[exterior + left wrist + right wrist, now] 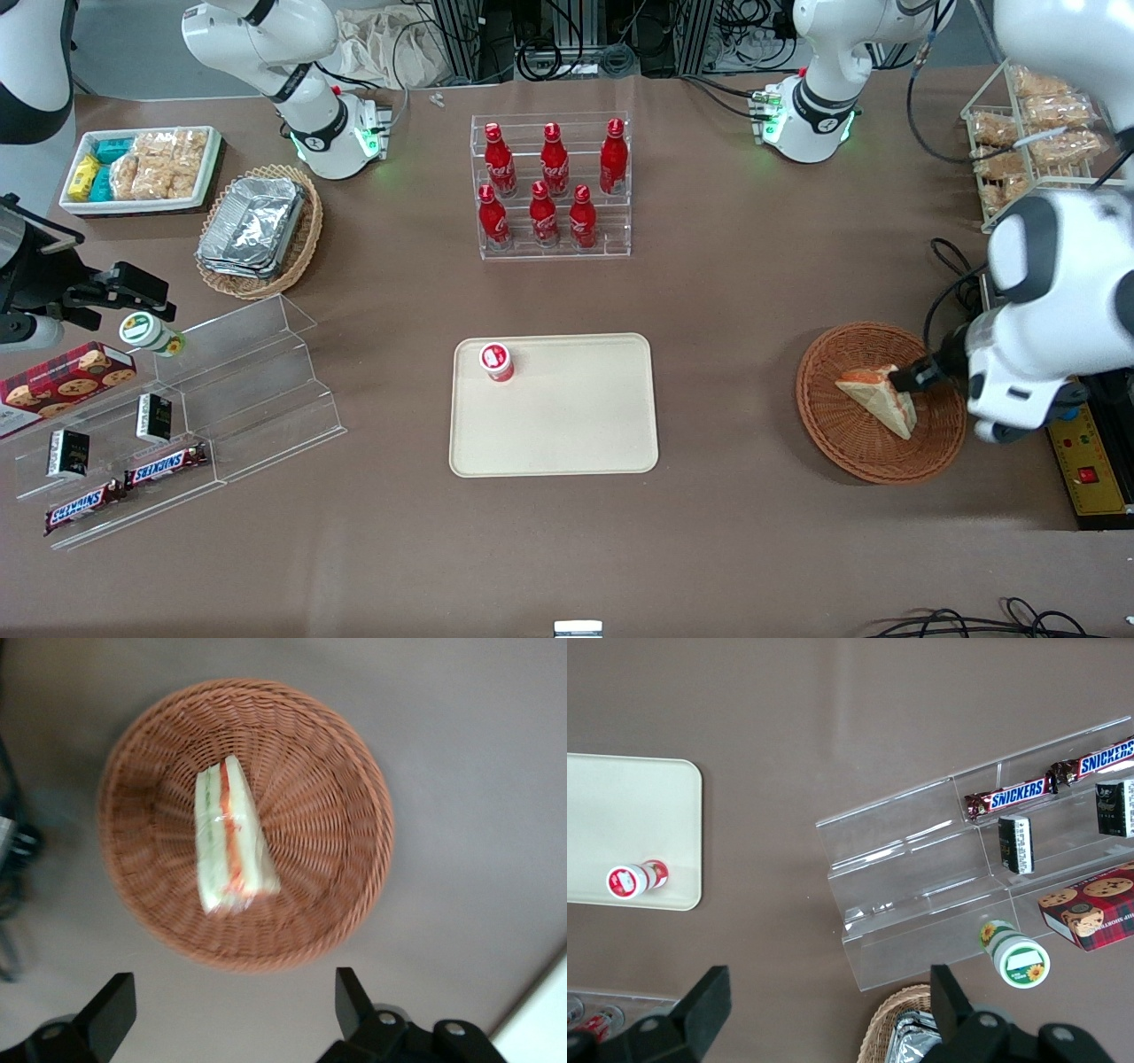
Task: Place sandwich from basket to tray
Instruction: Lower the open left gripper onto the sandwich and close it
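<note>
The sandwich (877,399) is lying in the basket (833,434), which is sitting on the brown tabletop (735,292) toward the working arm's end. In the wrist view the sandwich (230,837) is resting near the middle of the basket (337,815), with its orange and green filling edge showing through the clear wrap.

The pincer (235,1014) is hanging above the basket with its two fingers (113,1010) spread wide and nothing between them; it is not touching the sandwich. In the front view the pincer (912,377) is sitting over the basket, just beside the sandwich.

The tray (567,434) is lying on the tabletop, well apart from the basket. A small red cup (497,361) is standing on the tray near one corner.
</note>
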`<action>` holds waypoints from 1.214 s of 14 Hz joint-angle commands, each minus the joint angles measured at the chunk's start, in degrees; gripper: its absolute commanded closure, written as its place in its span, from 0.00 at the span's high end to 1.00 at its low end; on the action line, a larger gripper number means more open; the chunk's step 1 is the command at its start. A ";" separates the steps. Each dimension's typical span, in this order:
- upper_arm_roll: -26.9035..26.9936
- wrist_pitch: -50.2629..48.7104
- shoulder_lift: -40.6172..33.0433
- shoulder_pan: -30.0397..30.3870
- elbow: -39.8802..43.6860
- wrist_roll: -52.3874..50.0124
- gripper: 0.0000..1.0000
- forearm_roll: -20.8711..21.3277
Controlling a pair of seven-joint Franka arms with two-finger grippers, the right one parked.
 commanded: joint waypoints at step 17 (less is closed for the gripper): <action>2.58 21.74 4.65 0.17 -14.62 -13.83 0.00 0.57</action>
